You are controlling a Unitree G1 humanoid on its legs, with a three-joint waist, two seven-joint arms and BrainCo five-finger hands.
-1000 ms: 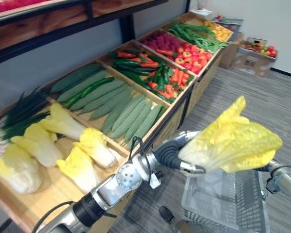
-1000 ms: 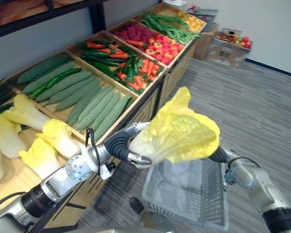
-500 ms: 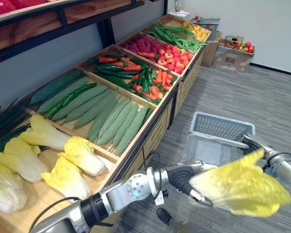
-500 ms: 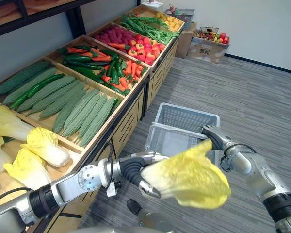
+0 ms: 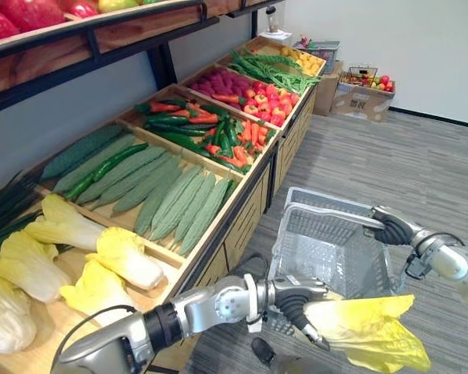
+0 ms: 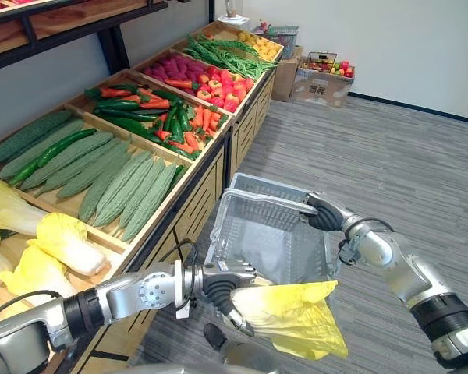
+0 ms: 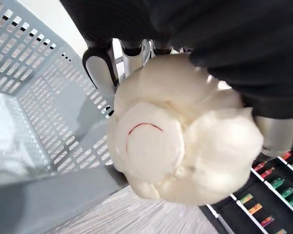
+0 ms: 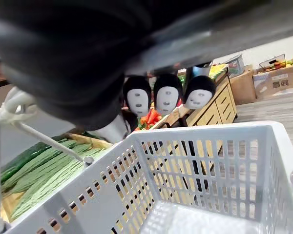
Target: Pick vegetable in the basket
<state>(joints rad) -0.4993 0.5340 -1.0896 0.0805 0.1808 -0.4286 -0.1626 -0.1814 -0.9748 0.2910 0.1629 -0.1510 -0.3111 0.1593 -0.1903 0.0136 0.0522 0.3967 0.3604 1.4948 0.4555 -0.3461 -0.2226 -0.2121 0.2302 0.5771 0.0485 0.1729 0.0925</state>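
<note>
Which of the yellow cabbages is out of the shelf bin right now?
The cabbage gripped in the left hand, by the grey basket; the other cabbages lie in the wooden bin.

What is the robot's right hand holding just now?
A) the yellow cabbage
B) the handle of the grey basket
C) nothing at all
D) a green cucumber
B: the right hand has its fingers curled round the handle of the basket, while the cabbage is gripped in the left hand.
</note>
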